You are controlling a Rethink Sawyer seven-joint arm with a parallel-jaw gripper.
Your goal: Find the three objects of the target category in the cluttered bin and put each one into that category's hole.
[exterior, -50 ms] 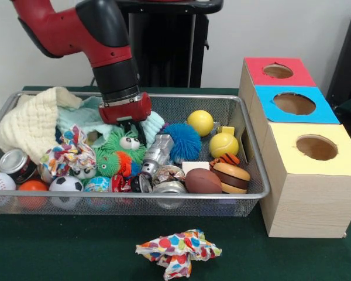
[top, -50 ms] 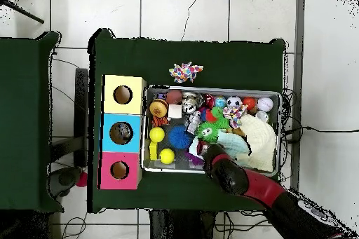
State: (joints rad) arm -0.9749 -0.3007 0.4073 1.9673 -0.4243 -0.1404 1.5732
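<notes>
Green fuzzy toy [exterior, -50 ms: 118, 153] lies in the wire bin [exterior, -50 ms: 245, 175], directly beneath the gripper [exterior, -50 ms: 128, 126], whose grasp I cannot tell. Best descend straight, avoiding the cloths beside the toy.

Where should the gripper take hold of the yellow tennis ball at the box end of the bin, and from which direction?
Probably straight down from above, closing across the widest part of the yellow tennis ball. It is round, so no side is better by shape, but the bin wall stands close on one side and the burger toy lies just in front. The top is bare in both views.
</notes>
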